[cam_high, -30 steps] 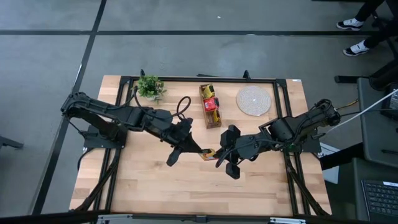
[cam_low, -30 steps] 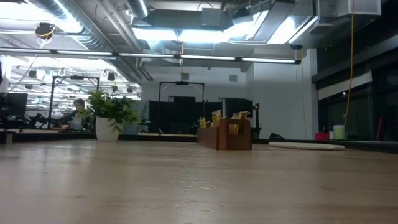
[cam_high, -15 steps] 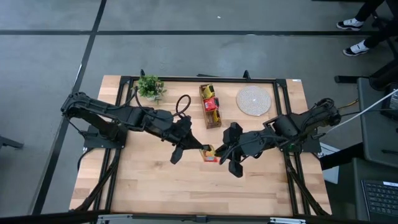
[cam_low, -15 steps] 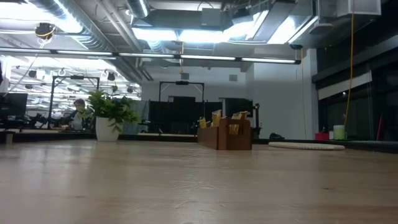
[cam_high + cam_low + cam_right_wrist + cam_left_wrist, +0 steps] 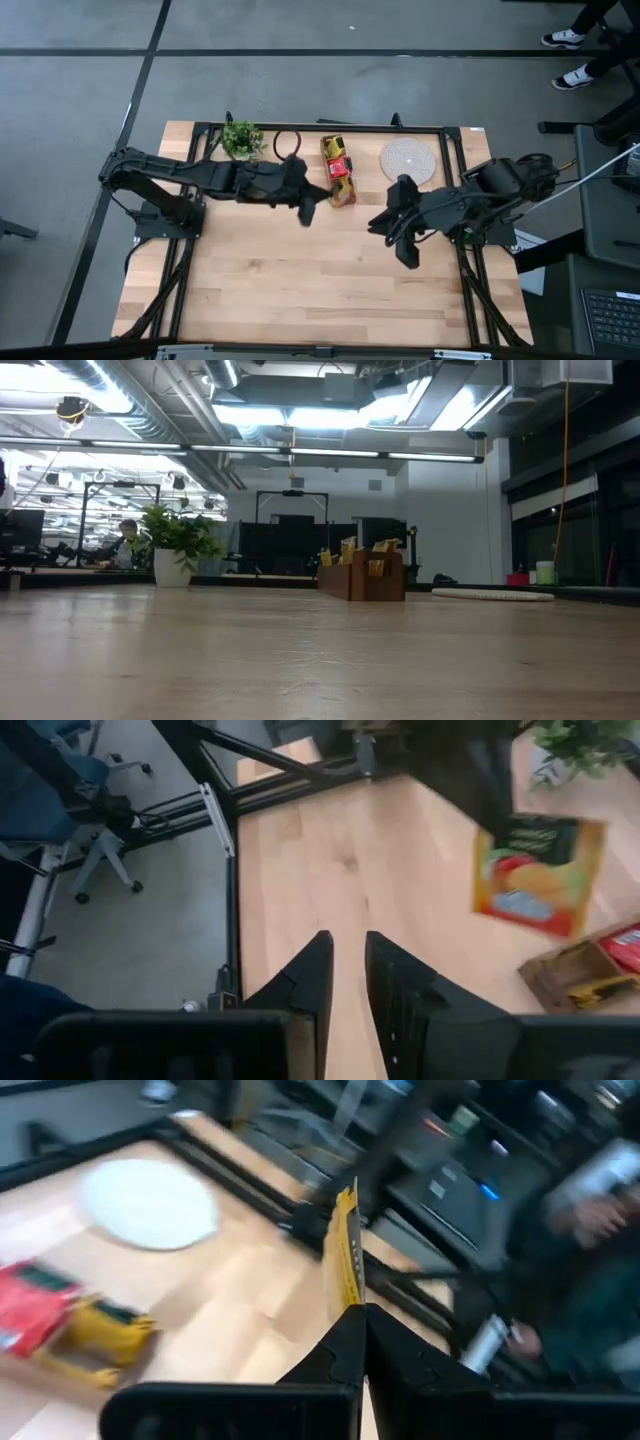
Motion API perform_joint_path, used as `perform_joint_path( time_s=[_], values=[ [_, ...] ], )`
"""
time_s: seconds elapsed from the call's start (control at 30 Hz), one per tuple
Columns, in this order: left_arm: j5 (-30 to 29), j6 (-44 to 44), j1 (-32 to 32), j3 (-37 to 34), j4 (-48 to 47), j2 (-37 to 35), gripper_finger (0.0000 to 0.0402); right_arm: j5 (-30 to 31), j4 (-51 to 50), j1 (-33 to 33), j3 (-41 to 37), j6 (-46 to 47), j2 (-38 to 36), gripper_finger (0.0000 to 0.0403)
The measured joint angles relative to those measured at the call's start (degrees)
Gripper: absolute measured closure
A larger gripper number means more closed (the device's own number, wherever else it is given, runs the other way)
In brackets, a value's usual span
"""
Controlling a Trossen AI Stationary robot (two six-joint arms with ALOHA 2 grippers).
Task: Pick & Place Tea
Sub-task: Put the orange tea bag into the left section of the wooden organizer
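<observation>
Here you are carrying a sachet to the box. In the high view your left gripper [image 5: 310,205] sits just left of centre in the upper half, close beside the wooden tea box [image 5: 338,171]; the right gripper [image 5: 400,225] hangs right of centre, well clear. The carried sachet is too small to make out there. The low view shows neither arm, only the box at mid-frame and the potted plant [image 5: 180,540] at left. In the left wrist view the fingers are pressed together on a yellow tea sachet [image 5: 346,1245], seen edge-on at centre; much of that frame is smeared. In the right wrist view the fingers stand slightly parted on nothing, and an orange-and-green sachet [image 5: 538,872] shows upper right, its holder blurred. Next, I judge, you must line it up over a slot and release.
</observation>
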Motion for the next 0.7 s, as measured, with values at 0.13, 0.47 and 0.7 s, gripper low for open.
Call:
perform_joint_path(
  time_s=[0.13,0.47,0.7],
  values=[
    [-5.1,-8.2,2.3,0.0,-1.6,1.7,0.0400,1.3,-3.0,0.0,1.7,-0.1,0.0,0.0339],
    [-14.2,-26.0,5.6,0.0,-0.9,11.9,0.0400,2.8,-8.0,0.0,1.8,-1.6,0.1,0.0339],
    [-17.1,-37.5,8.2,0.0,-0.8,17.7,0.0400,3.9,-9.6,0.0,1.8,-1.6,0.1,0.0339]
  ],
)
